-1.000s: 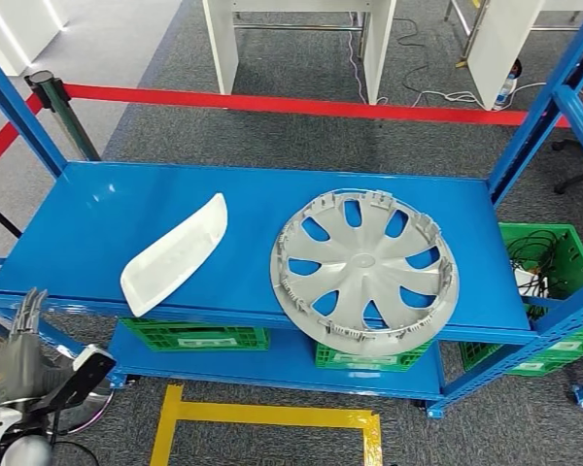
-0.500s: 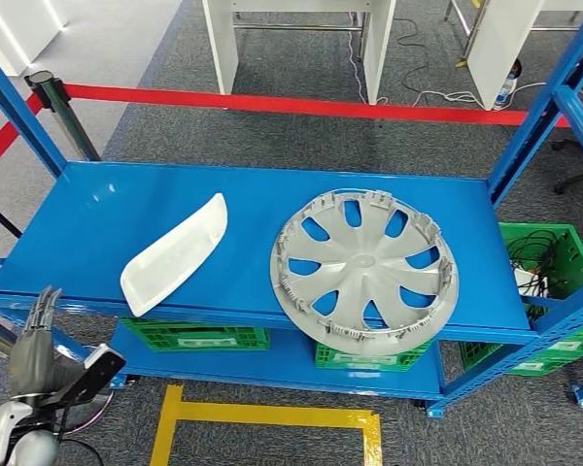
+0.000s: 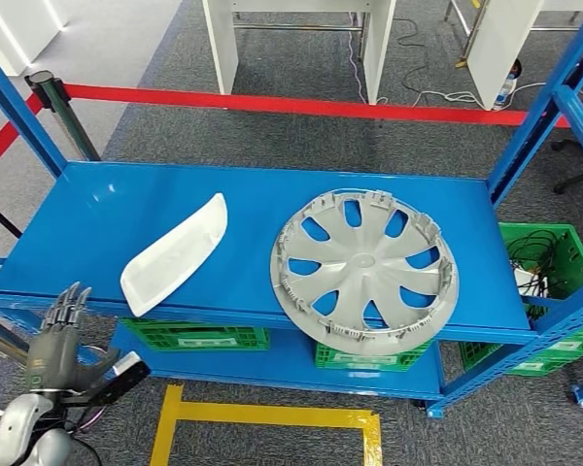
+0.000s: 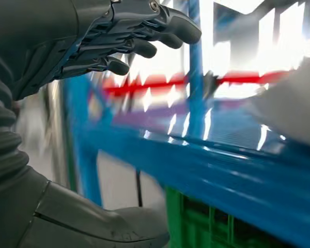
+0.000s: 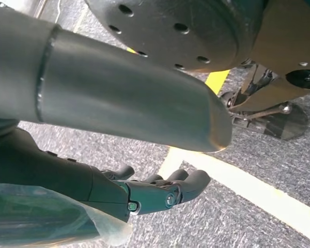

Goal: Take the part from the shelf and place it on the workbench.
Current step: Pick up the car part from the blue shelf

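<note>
Left hand raised empty before the blue shelf, both parts lying on its top board.

The left hand [image 3: 53, 345] sits low at the near left, just below the front edge of the blue metal shelf [image 3: 90, 218], its dark fingers [image 4: 153, 31] spread apart and holding nothing; the right hand [image 5: 153, 194] hangs over grey carpet with fingers loosely extended and apart, empty. On the shelf top, the white curved plastic trim part [image 3: 175, 254] lies slantwise near the front left, well apart from the round silver-grey plastic wheel cover [image 3: 363, 270], whose rim overhangs the front edge. Green plastic crates [image 3: 193, 337] sit on the lower board. Beyond runs a red barrier tape [image 3: 274, 102].
</note>
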`<state>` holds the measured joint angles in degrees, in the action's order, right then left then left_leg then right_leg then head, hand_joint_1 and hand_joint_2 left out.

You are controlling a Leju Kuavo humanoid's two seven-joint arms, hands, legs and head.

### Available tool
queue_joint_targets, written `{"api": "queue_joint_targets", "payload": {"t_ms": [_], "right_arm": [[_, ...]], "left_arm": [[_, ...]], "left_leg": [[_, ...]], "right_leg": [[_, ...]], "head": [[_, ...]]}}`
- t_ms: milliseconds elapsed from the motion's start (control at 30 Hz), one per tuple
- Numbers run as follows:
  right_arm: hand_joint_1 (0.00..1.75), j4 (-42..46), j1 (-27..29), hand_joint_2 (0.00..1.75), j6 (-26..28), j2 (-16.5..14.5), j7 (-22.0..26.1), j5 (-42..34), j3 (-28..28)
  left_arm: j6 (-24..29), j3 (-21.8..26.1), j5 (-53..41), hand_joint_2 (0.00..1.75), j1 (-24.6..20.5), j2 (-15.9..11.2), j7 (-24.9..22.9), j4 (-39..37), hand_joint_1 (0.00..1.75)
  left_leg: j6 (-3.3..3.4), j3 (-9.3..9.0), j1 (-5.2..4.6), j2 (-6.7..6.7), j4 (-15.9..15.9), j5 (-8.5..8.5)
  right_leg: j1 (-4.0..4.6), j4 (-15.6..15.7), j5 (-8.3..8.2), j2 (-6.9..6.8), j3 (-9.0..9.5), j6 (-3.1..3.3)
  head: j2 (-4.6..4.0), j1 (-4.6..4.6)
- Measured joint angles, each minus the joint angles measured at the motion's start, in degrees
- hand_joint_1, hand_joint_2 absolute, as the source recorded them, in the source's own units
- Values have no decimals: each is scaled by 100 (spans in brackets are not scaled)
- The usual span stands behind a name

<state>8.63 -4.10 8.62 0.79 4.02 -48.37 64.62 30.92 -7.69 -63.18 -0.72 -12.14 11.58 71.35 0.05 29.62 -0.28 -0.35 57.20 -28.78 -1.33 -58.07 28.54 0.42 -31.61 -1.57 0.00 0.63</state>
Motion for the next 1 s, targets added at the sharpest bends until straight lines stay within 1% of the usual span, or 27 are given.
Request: {"api": "queue_joint_targets", "payload": {"t_ms": [67, 133, 300, 433, 633, 1000], "right_arm": [[0, 0, -20, 0, -10, 8, -26, 42, 40], [0, 0, -53, 0, -17, 13, -57, 74, 85], [0, 0, -106, 0, -20, 29, -110, 117, 172], [0, 0, -137, 0, -23, 47, -129, 124, 227], [0, 0, -160, 0, -23, 64, -134, 133, 285], [0, 0, -192, 0, -23, 76, -170, 225, 384]], "left_arm": [[211, -291, -747, 175, -83, -58, -126, -72, 0], [302, -625, -1139, 175, -173, -100, -240, -127, 0], [338, -1316, -1466, 175, -423, -209, -451, -223, 0], [353, -1715, -1589, 175, -603, -292, -573, -291, 0], [366, -1972, -1608, 175, -756, -363, -633, -382, 0], [389, -2269, -1670, 175, -1182, -328, -689, -691, 0]], "left_leg": [[0, 1, 0, 0, 2, 0], [1, 1, 0, 2, 2, 0], [3, 1, 0, 3, 5, 2], [4, 1, 0, 3, 5, 2], [4, 1, 0, 3, 5, 3], [4, 1, 0, 3, 8, 3]], "right_leg": [[0, 0, 0, -2, 1, 0], [0, 0, -2, 3, 1, -2], [0, 0, -4, 4, 1, -5], [0, 0, -5, 6, 1, -5], [0, 0, -5, 5, 0, -5], [0, 0, -6, 6, 2, -6]], "head": [[0, 1], [0, 1], [0, 1], [0, 1], [0, 1], [0, 1]]}}
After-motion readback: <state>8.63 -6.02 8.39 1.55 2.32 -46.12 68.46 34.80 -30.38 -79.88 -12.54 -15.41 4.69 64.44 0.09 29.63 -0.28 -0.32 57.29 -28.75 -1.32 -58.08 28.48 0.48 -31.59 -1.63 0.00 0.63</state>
